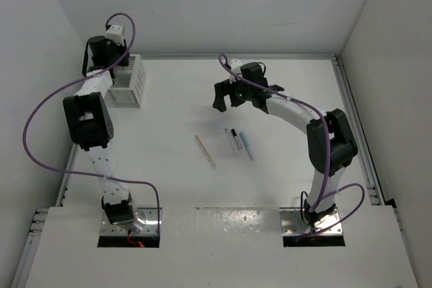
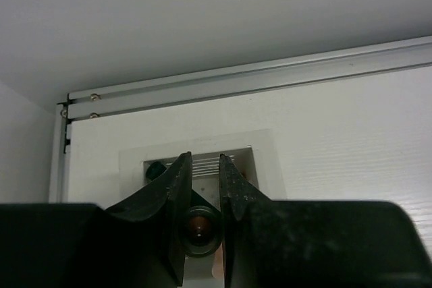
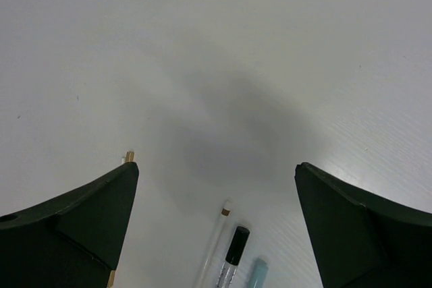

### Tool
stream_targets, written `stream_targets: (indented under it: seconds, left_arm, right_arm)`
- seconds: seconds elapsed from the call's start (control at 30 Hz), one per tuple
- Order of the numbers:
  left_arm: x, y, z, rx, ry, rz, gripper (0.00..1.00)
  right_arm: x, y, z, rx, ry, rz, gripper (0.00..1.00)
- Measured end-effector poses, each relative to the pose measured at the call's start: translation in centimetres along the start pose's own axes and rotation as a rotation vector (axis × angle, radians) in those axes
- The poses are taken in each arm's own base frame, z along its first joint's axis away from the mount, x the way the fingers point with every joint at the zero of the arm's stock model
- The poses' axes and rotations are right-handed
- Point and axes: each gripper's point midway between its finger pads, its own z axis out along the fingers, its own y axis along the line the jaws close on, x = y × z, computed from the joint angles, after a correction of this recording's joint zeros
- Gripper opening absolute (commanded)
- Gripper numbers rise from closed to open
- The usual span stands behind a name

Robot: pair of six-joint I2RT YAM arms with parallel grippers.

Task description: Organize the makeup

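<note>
Several makeup sticks lie mid-table: a long tan wooden one (image 1: pixel 205 151), a white one (image 1: pixel 230 141), a black-capped one (image 1: pixel 235 139) and a pale blue one (image 1: pixel 247 146). My right gripper (image 1: pixel 226 96) hovers open and empty just beyond them. In the right wrist view (image 3: pixel 216 166) the white (image 3: pixel 217 247), black-capped (image 3: pixel 236 246) and blue (image 3: pixel 256 273) sticks lie between its fingers, with the tan tip (image 3: pixel 129 156) by the left finger. My left gripper (image 1: pixel 116 59) is over the white slatted box (image 1: pixel 131 85). Its jaws (image 2: pixel 204 158) are shut on a dark-ended stick (image 2: pixel 199 227) seen end-on, with peach below.
The box (image 2: pixel 263 160) stands at the far left, near the back rail (image 2: pixel 270 79) and the left wall. The dark thing at its left is the far end of the stick in my left gripper. A rail runs along the table's right edge (image 1: pixel 351 119).
</note>
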Motion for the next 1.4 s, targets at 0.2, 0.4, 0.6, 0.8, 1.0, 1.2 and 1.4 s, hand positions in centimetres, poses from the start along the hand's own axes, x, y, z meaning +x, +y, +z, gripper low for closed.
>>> stream_targets:
  seconds: [0.2, 0.4, 0.6, 0.8, 1.0, 1.2, 1.4]
  left_arm:
    - [-1.0, -0.4, 0.4, 0.026, -0.037, -0.015, 0.60]
    - [-2.0, -0.7, 0.3, 0.060, -0.061, -0.001, 0.74]
    - [-4.1, -2.4, -2.4, 0.155, -0.055, 0.115, 0.59]
    - [-7.9, -11.0, -11.8, 0.315, -0.073, 0.266, 0.48]
    - [-3.1, -22.7, -17.8, 0.511, 0.057, 0.117, 0.42]
    - [9.3, -27.5, -20.8, 0.512, 0.431, -0.038, 0.46]
    - [10.6, -29.7, -23.0, 0.531, 0.471, -0.058, 0.47]
  right_arm:
    - [0.8, -0.1, -0.1, 0.003, 0.030, -0.001, 1.00]
    - [1.8, -0.5, -0.4, 0.026, 0.071, -0.004, 1.00]
    - [3.4, -1.4, -2.4, 0.107, 0.156, 0.001, 1.00]
    - [5.4, -2.2, -6.0, 0.211, 0.183, 0.021, 0.96]
    - [9.8, -2.9, -8.7, 0.299, 0.237, 0.064, 0.53]
    - [13.3, -2.9, -9.1, 0.305, 0.348, 0.093, 0.46]
    - [18.0, -2.5, -9.5, 0.304, 0.451, 0.157, 0.43]
